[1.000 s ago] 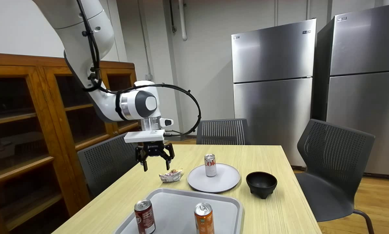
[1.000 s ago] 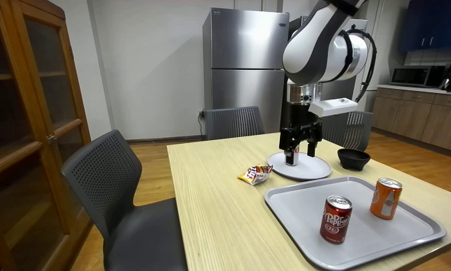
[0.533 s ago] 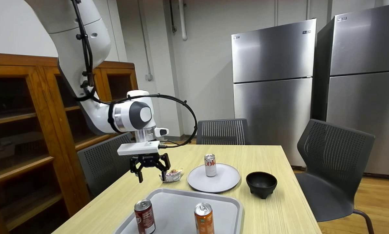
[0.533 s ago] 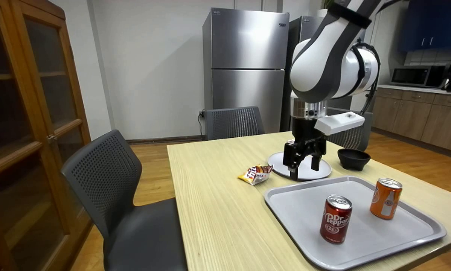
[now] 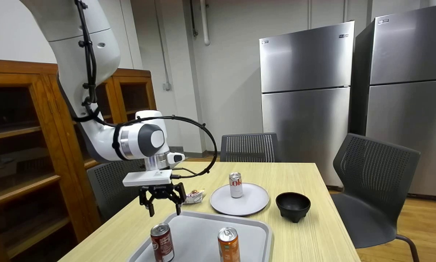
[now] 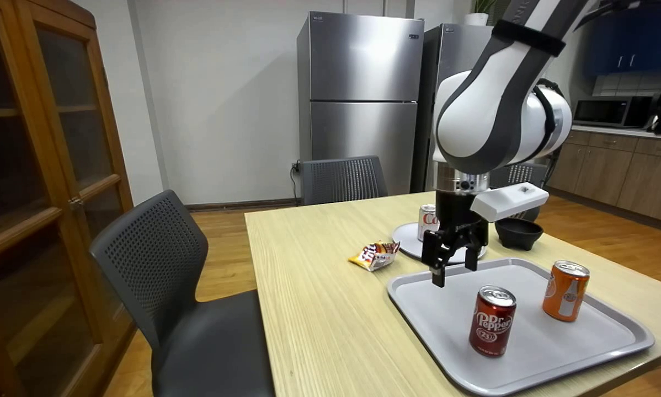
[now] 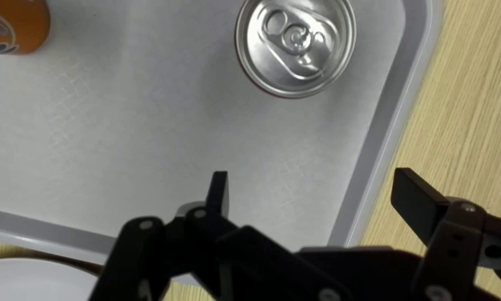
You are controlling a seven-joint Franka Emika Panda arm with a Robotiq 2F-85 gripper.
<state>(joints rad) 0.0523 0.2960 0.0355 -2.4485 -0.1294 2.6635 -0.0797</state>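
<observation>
The gripper [image 7: 311,182] is being held fingers-down above a corner of the tray [image 6: 562,353]; its jaws are being spread wide, and nothing is being gripped between them. In the wrist view, one fingertip is being seen against the tray's floor and the other against the table [image 6: 319,309], the rim being framed between them. Beside that rim, inside the tray, the red can [image 6: 493,321] is being supported upright, near the gripper but untouched, its silver top being shown in the wrist view. The orange can [image 6: 566,291] is also being supported upright in the tray, well apart from the red one. On the table just beside the tray, the plate [image 5: 254,203] is being occupied by the silver can [image 5: 236,185], upright, its red lettering being shown in both exterior views. Next to the plate, the bowl [image 5: 294,211] is being raised on short feet, its dark inside being partly shown. On the plate's opposite side, a packet [image 6: 376,256] is being borne by the table. Beyond the table, the glass-fronted cabinet [image 5: 63,145] is being seen in both exterior views; what is being held inside is too dark to tell.
</observation>
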